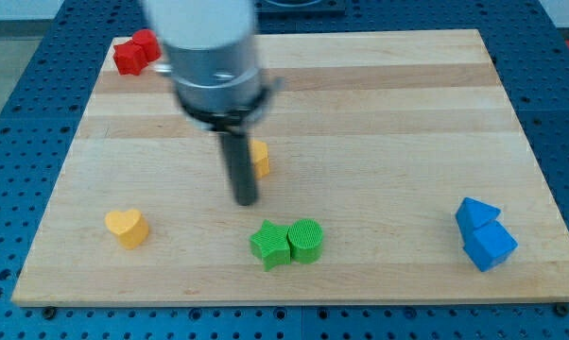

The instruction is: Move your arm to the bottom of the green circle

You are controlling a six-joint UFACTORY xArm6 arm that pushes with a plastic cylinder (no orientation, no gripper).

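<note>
The green circle (305,240) is a short green cylinder near the board's bottom middle. A green star (269,245) touches its left side. My tip (246,200) is the lower end of the dark rod, above and to the left of the green circle, just above the green star, apart from both. A yellow block (260,159) sits right behind the rod, partly hidden, so its shape is unclear.
A yellow heart (127,227) lies at the lower left. A red block (136,52) sits at the top left corner. Two blue blocks, a triangle (476,213) and a cube (491,246), touch at the lower right. The wooden board (407,113) ends just below the green blocks.
</note>
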